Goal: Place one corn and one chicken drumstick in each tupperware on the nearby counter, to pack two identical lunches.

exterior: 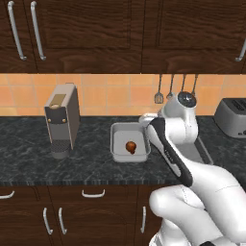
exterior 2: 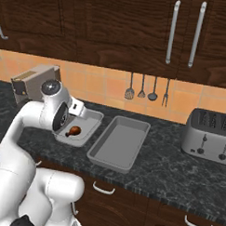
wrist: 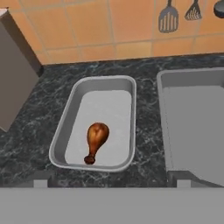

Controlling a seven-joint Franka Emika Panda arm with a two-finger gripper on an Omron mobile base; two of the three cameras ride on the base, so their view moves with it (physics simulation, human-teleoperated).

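Observation:
A glossy brown chicken drumstick (wrist: 96,139) lies alone in the shorter grey tupperware (wrist: 60,133), bone end toward the hand camera; it also shows from the base as the drumstick (exterior: 130,146) (exterior 2: 73,130) in the short tray (exterior: 114,140) (exterior 2: 94,124). My gripper (wrist: 111,181) hangs open high above the counter, its fingertips (wrist: 41,180) wide apart and holding nothing. The longer tupperware (exterior 2: 118,143) (wrist: 197,127) sits right beside it with nothing in it. Both rest on the dark marbled counter (exterior: 29,153). The corn is out of view.
A grey coffee machine (exterior: 61,120) (wrist: 13,83) stands left of the short tray. A silver toaster (exterior 2: 211,135) (exterior: 233,117) sits at the right end. Utensils (exterior 2: 141,88) hang on the tiled wall behind. Dark cabinets are overhead.

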